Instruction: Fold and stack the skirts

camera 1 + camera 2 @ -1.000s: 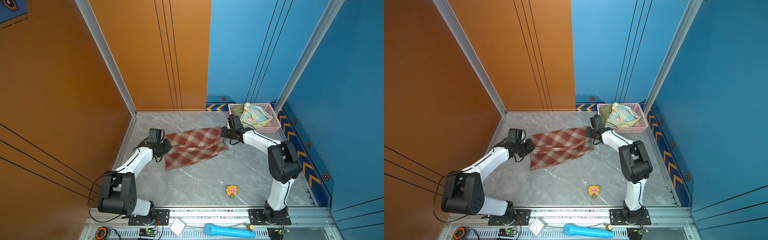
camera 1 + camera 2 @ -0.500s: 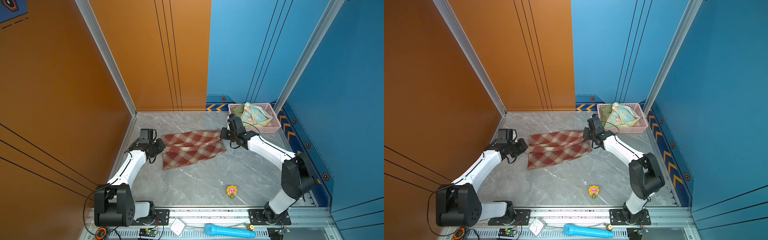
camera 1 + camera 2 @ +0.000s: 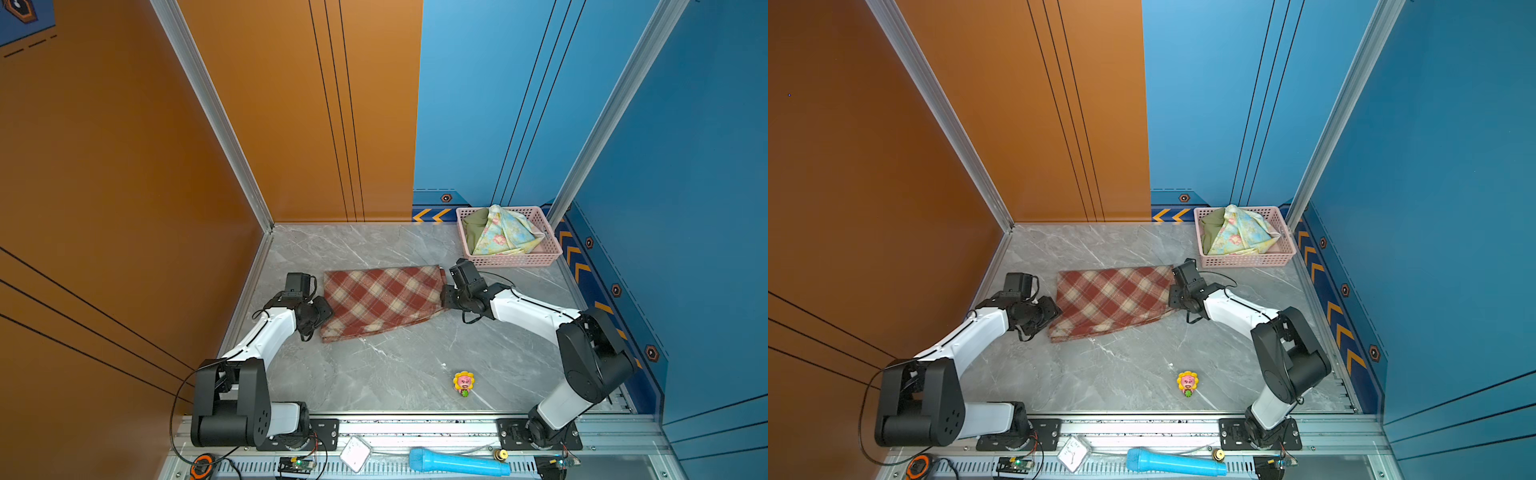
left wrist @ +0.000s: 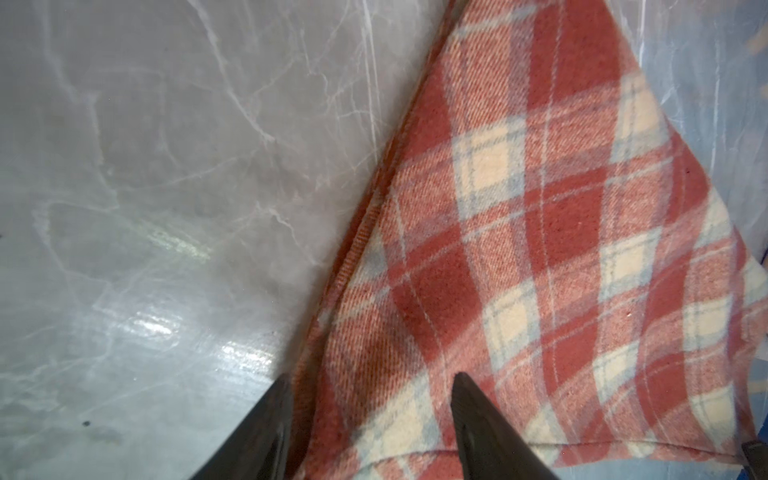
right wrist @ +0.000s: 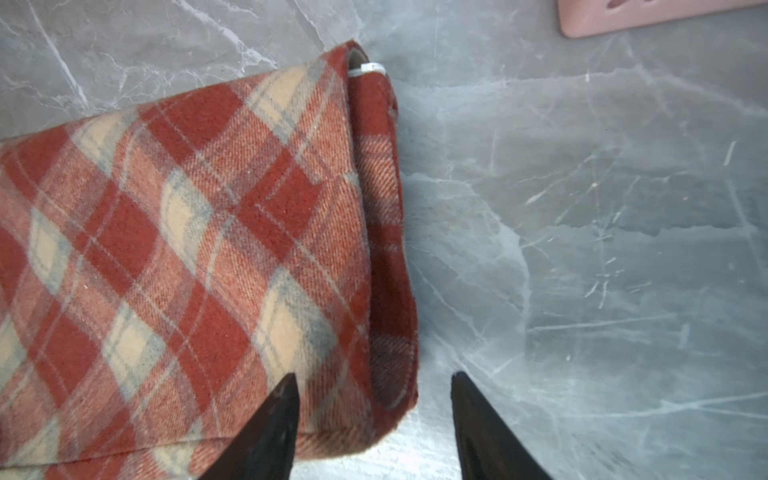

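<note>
Three skirts to get through, and you're on the first one. In both top views the plaid skirt (image 3: 380, 301) lies flat on the worktop (image 3: 395, 374), about midway across and nearer the back edge, doubled over into a wide strip. The left gripper (image 3: 322, 311) sits at its left end and the right gripper (image 3: 446, 297) at its right end. The floral skirt (image 3: 505, 235) and the olive skirt (image 3: 473, 228) are bunched up in the pink basket (image 3: 511, 262) in the back right corner, so neither is folded yet.

Left wrist view: the left gripper (image 4: 370, 376) has its jaws apart, one finger over bare marble and one over the plaid. It's pinching nothing as far as I can tell.

Right wrist view: same deal. The right gripper (image 5: 374, 374) is spread wide astride the skirt's end, where you can see layers lying one on another.

My read is that one lengthwise fold is in and you're between grabs. Next you need a fresh pinch through all the layers at one end, then carry it across to the other end to halve the strip. Catch only the top layer and it'll probably peel open.
</note>
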